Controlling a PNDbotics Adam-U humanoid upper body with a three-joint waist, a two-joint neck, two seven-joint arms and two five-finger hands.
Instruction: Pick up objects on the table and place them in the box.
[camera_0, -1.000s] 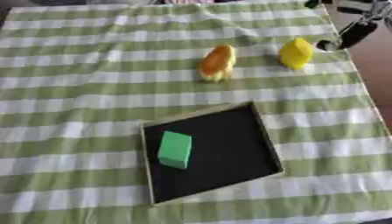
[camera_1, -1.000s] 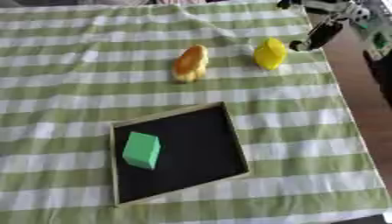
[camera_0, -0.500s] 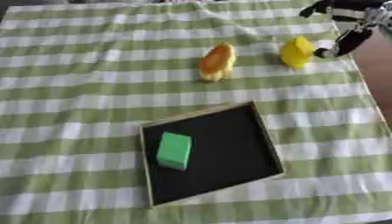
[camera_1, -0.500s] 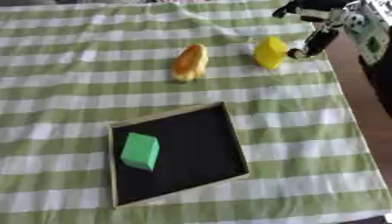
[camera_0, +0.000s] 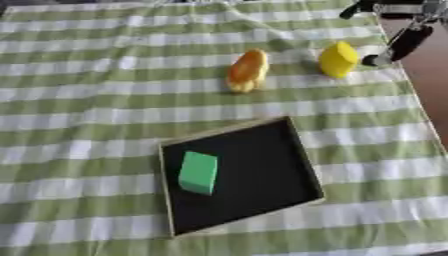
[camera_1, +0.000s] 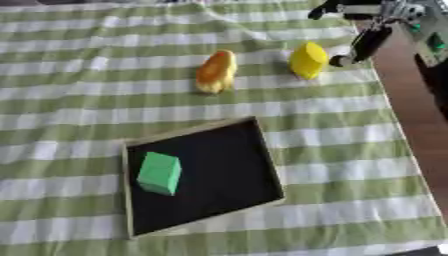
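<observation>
A yellow object (camera_0: 338, 59) stands on the green-and-white checked cloth at the far right. An orange object (camera_0: 248, 70) lies to its left. A green block (camera_0: 199, 172) rests in the left part of the shallow black box (camera_0: 271, 165) near the table's front. My right hand (camera_1: 366, 39) comes in from the upper right, fingers spread and open; one finger points down just right of the yellow object, and I cannot tell whether it touches it. My left hand is out of view.
The cloth's right edge (camera_1: 398, 115) meets a brown surface close beside the yellow object. Bare cloth lies left of the box and between the box and the two objects.
My right hand has moved slightly down and left, staying close beside the yellow object. The camera has hardly shifted. The objects and the box have stayed put.
</observation>
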